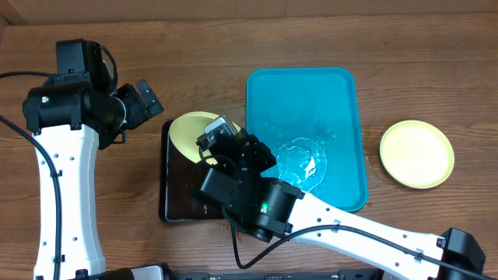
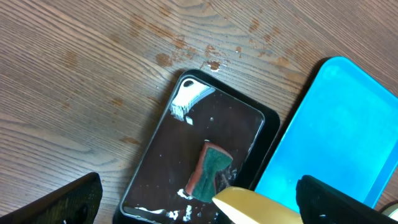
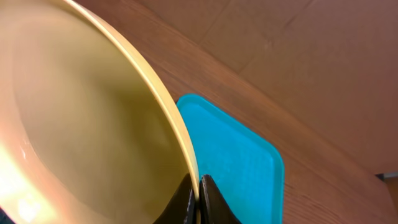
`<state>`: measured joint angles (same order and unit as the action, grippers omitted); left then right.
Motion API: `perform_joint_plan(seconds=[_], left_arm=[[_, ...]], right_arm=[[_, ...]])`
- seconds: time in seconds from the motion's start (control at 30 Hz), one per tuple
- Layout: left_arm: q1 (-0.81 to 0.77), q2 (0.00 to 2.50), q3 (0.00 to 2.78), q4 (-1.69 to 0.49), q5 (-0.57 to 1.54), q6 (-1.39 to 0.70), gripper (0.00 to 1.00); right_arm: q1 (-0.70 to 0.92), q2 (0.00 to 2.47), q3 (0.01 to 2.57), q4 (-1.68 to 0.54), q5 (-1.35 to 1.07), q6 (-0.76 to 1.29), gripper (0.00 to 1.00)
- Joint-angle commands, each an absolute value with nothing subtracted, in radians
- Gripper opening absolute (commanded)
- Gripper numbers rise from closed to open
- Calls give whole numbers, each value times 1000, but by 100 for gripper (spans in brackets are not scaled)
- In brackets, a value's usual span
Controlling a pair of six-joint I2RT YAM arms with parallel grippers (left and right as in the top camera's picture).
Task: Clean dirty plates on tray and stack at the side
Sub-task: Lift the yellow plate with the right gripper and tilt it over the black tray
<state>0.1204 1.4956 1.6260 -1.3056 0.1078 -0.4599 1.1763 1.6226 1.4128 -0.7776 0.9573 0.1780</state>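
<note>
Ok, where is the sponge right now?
The sponge lies in the black tray, near the edge facing the turquoise tray, seen in the left wrist view just above the rim of the plate; overhead, the right arm hides it.

Wooden table (image 2: 74, 74) upper left, wet black tray (image 2: 217, 127) centre holding green-red sponge (image 2: 208, 173), turquoise tray (image 2: 336, 124) right, yellow plate (image 2: 261, 208) edge bottom centre, left gripper (image 2: 199, 186) spread wide across bottom corners.
</note>
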Motion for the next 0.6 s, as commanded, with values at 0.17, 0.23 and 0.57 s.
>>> perform_joint_plan(seconds=[0.17, 0.23, 0.57], left_arm=[[124, 1504, 1639, -1305, 94, -437, 100], [124, 1504, 1639, -1305, 94, -437, 100], [124, 1504, 1639, -1305, 94, -437, 100]], right_arm=[[1184, 1626, 1426, -754, 1003, 52, 4], [1184, 1626, 1426, -746, 1007, 50, 4], [1222, 1626, 1426, -723, 1074, 14, 4]])
